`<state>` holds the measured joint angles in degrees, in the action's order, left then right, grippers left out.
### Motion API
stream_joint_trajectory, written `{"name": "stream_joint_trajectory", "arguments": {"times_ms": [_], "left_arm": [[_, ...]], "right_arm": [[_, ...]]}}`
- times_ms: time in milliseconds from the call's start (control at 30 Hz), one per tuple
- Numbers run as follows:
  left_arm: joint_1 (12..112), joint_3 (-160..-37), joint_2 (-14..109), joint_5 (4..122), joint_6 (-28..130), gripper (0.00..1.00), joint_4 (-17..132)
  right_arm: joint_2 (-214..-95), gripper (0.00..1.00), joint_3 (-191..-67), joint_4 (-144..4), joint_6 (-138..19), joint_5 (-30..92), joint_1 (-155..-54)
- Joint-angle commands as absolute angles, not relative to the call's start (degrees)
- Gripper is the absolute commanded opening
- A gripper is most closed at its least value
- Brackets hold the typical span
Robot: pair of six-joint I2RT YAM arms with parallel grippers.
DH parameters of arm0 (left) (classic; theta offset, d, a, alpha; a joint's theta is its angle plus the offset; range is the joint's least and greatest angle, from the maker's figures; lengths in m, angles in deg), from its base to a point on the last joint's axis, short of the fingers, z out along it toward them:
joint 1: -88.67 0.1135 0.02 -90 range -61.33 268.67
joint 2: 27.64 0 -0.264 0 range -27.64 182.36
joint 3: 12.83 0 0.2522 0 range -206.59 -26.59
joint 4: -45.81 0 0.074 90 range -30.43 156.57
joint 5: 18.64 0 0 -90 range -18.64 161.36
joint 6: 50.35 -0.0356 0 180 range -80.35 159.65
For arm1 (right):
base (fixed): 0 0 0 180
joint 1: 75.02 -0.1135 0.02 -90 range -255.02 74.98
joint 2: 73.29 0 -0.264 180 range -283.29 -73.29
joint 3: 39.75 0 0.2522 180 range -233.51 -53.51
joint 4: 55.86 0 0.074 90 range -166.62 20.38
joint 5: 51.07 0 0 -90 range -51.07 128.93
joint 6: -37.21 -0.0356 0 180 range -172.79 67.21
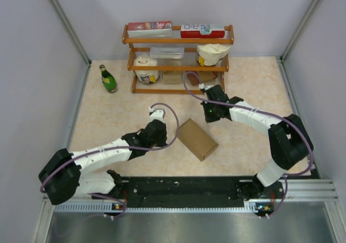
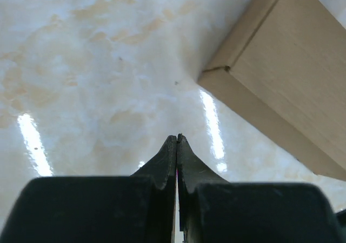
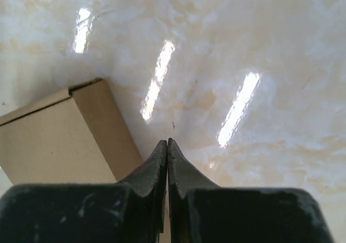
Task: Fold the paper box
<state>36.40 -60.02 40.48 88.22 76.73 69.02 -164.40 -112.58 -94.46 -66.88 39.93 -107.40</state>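
Plain pale grey walls (image 1: 32,65) left, right and far, slanting metal corner posts (image 1: 65,21), glossy cream marbled tabletop (image 1: 108,119), bright light streaks (image 3: 157,81) reflected on it, orange wooden three-tier rack (image 1: 178,40) at the far wall, black rail (image 1: 184,189) along the near edge

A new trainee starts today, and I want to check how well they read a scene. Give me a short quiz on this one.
1. True or false: the paper box lies closed and flat on the table.
2. The left gripper is: A) open around the box; B) shut, beside the box, not touching it; C) shut on a flap.
3. What stands left of the wooden rack?
Key: 1 true; 2 B; 3 a green bottle.
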Motion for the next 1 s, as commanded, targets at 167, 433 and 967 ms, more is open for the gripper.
{"name": "stream_joint_trajectory", "arguments": {"times_ms": [167,433,967], "left_arm": [[42.7,-66.5,51.0,81.8,72.3,0.00,65.0],[42.8,-66.0,55.8,77.6,74.0,0.00,60.1],[42.8,-71.4,63.8,75.1,74.1,0.00,56.4]], "right_arm": [[-173.0,0.00,-121.4,-93.5,-57.9,35.6,-105.1],[-176.0,0.00,-123.1,-93.3,-56.4,27.2,-104.1],[-176.2,0.00,-121.3,-93.2,-56.4,19.3,-105.8]]}}
